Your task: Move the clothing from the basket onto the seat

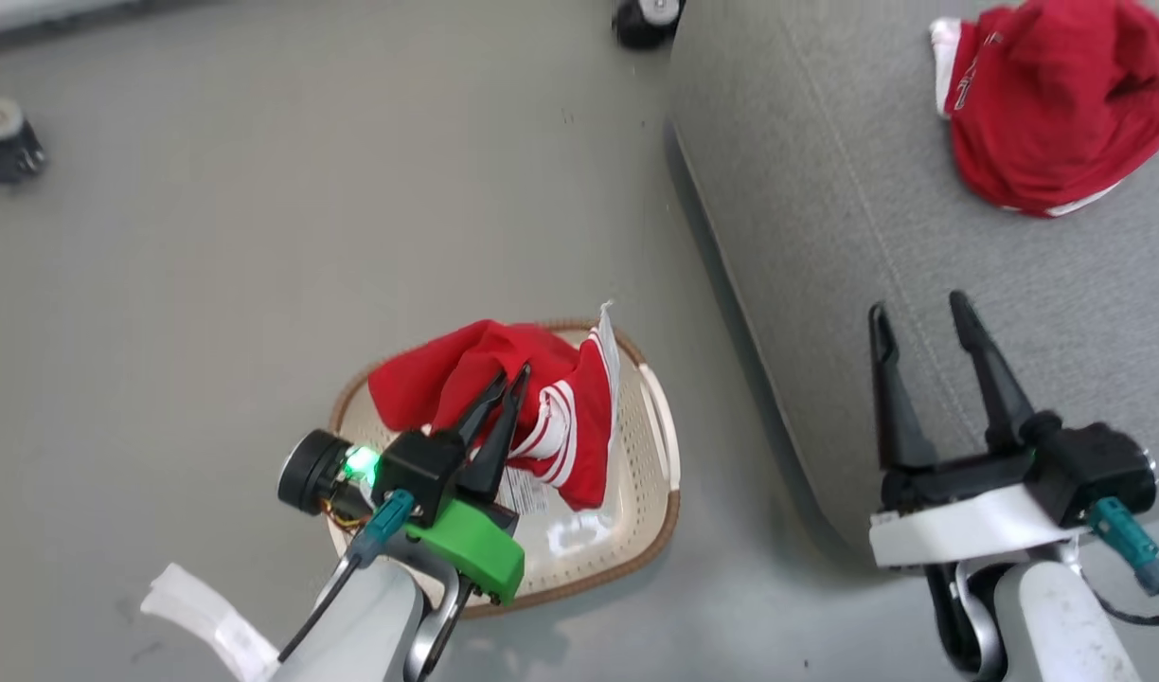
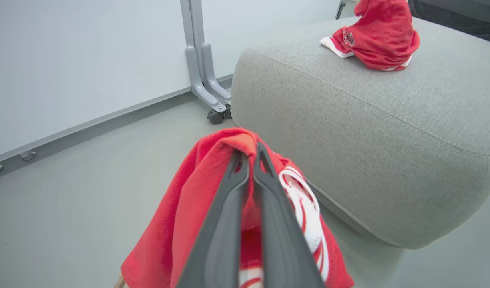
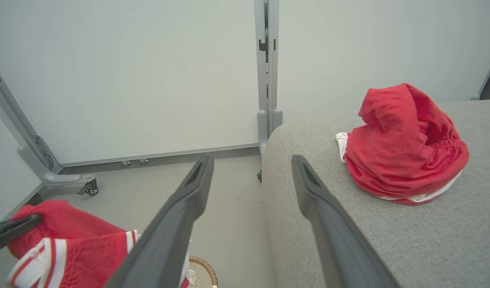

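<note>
A: Largest first?

B: Large light grey woven-fabric upholstered seat (image 1: 826, 208), beneath and ahead of the right gripper (image 1: 918, 305), and ahead and to the right of the left gripper (image 1: 511, 376).

A: Next down?

B: Cream-white perforated plastic basket (image 1: 672, 511) with a brown woven-look rim, on the floor directly below the left gripper. Then two bright red soft fabric pieces: a crumpled garment (image 1: 1053, 104) with white trim, lying on the seat well ahead of the right fingertips, and a striped garment (image 1: 428, 379), draped from the left fingertips above the basket.

A: Grips?

B: Left pressed together, pinching a fold near the top of the striped garment. Right spread wide, holding nothing.

A: Why so?

B: A judgement only: pinched high to hang the cloth free and clear the rim on the way across to the seat. Right probably parked open at the seat edge, out of the way. One piece already delivered, one to go.

A: Differences between views?

B: Head view: both grippers together, plus the barcode label (image 1: 523, 494) on the basket floor. Hem touching that floor or not: cannot tell. Left wrist view: red fabric wrapped over the closed tips, plus the seat's rounded side. Right wrist view: open gap between its own fingers, white wheeled partition panels (image 3: 129, 80) beyond.
</note>
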You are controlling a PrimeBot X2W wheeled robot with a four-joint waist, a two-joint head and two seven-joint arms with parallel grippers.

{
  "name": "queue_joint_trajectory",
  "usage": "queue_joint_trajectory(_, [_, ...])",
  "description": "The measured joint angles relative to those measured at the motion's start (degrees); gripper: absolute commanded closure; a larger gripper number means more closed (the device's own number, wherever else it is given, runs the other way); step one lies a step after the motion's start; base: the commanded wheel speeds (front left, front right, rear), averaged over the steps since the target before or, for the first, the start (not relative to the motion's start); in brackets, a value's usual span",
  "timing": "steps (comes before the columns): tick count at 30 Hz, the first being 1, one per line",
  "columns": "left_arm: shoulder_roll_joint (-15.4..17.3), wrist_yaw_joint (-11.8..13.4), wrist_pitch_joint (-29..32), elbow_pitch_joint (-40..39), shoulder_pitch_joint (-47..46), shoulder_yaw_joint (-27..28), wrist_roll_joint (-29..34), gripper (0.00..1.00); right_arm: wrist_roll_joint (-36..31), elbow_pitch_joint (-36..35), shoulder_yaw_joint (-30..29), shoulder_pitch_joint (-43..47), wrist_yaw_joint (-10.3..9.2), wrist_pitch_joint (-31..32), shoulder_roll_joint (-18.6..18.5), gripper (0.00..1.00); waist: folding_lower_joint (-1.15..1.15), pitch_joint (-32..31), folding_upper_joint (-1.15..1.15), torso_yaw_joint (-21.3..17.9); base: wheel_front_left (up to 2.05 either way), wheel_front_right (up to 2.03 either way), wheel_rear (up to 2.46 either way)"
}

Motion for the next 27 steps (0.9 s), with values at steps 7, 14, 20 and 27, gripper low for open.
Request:
queue_joint_trajectory(7, [-1.26,-0.78,0.01,-6.61,5.55,5.86,2.46,1.00,-0.16,1.37,2.93,4.20,0.01,-0.01,-0.08,0.00,0.00,-9.21,0.00,-0.46,0.00,0.00,0.00])
queue_joint_trajectory(14, [-2.69,-1.78,0.00,-11.69,6.50,9.70,3.57,1.00,0.33,1.97,4.72,5.89,0.00,0.00,-0.75,0.00,0.00,-16.15,0.00,-1.53,0.00,0.00,0.00])
queue_joint_trajectory(20, [-3.26,-2.36,-0.01,-12.67,7.06,10.90,4.38,1.00,0.69,2.19,5.30,6.91,0.01,0.00,-1.04,0.00,0.00,-19.78,0.00,-2.99,0.00,0.00,0.00])
queue_joint_trajectory(27, [-3.99,-3.32,-0.01,-11.95,6.12,9.20,4.92,1.00,1.81,2.83,9.75,7.40,0.00,0.00,-2.07,0.00,0.00,-20.92,0.00,-4.62,0.00,0.00,0.00])
